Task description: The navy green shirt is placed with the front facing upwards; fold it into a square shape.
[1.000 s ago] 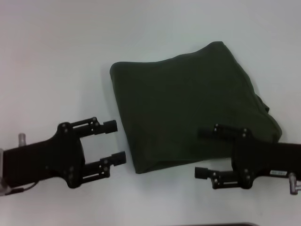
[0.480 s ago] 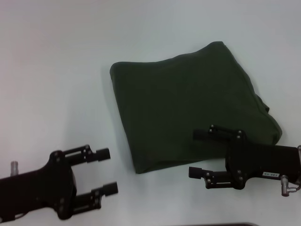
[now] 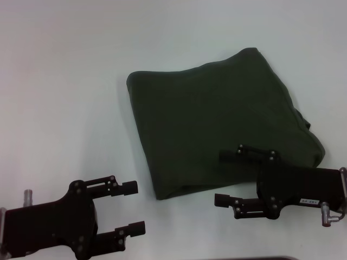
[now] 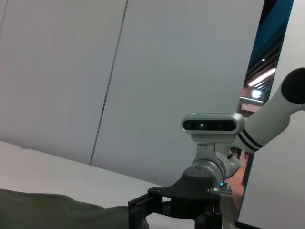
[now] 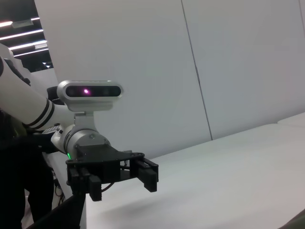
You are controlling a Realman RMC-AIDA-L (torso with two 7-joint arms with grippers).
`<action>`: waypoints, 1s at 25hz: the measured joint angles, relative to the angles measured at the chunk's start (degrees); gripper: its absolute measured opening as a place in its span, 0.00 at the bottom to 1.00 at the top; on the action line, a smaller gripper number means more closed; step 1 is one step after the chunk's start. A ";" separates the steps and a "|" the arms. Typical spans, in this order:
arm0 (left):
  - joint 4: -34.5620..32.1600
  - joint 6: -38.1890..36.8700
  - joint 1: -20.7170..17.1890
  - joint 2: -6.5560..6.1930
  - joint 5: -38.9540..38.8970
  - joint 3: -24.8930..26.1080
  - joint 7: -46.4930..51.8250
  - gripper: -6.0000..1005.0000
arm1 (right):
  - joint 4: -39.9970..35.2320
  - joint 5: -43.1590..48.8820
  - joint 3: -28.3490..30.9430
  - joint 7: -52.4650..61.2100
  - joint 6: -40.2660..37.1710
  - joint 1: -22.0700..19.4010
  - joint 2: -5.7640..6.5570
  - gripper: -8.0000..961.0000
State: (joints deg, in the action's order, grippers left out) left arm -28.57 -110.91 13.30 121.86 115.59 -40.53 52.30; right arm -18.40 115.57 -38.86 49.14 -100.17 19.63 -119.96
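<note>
The navy green shirt [image 3: 217, 130] lies folded into a rough square on the white table, plain side up; its lettering and collar are hidden. Its edge also shows in the left wrist view [image 4: 52, 212]. My left gripper [image 3: 133, 208] is open and empty near the table's front left, clear of the shirt. My right gripper [image 3: 222, 179] is open and empty, over the shirt's front right edge. The left gripper also shows in the right wrist view [image 5: 143, 172], and the right gripper in the left wrist view [image 4: 143, 212].
The white table [image 3: 65, 81] spreads around the shirt. A dark strip [image 3: 244, 258] runs along the table's front edge. Pale wall panels [image 4: 143, 71] stand behind the table.
My left gripper drew back from the shirt toward the table's front and has since edged right a little. My right gripper shifted slightly left and toward the front. The shirt has not moved.
</note>
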 joint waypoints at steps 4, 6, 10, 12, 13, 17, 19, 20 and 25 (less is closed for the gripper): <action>0.53 0.85 0.10 0.01 0.00 0.01 -0.05 0.66 | 0.42 0.14 -0.08 0.00 -0.02 -0.01 0.00 0.95; 0.63 1.19 0.14 0.01 0.00 0.01 -0.04 0.66 | 0.67 0.27 -0.12 -0.01 0.06 -0.02 0.00 0.95; 0.63 1.24 0.14 0.06 0.00 0.01 0.01 0.66 | 0.83 0.23 -0.16 -0.01 -0.03 -0.03 0.00 0.95; 0.63 1.24 0.14 0.06 0.00 0.01 0.05 0.66 | 1.02 0.13 -0.16 -0.01 -0.06 -0.04 0.00 0.95; 0.63 1.24 0.14 0.06 -0.01 0.01 0.07 0.66 | 1.16 0.12 -0.17 -0.01 -0.06 -0.02 0.00 0.95; 0.62 1.24 0.14 0.04 -0.02 0.01 0.13 0.66 | 1.44 0.17 -0.16 -0.01 0.08 0.03 0.00 0.95; 0.62 1.24 0.14 0.04 -0.02 0.01 0.15 0.66 | 1.48 0.18 -0.16 -0.01 0.02 0.04 0.00 0.95; 0.62 1.24 0.14 0.04 -0.02 0.01 0.15 0.66 | 1.49 0.18 -0.17 0.00 -0.04 0.06 0.00 0.95; 0.67 1.23 0.11 0.04 -0.02 0.01 0.17 0.66 | 1.53 0.29 -0.19 0.07 -0.06 0.14 0.00 0.95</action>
State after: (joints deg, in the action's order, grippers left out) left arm -27.90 -109.68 13.41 121.89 115.57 -40.52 52.47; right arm -16.87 115.86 -39.05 49.21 -100.22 19.77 -119.96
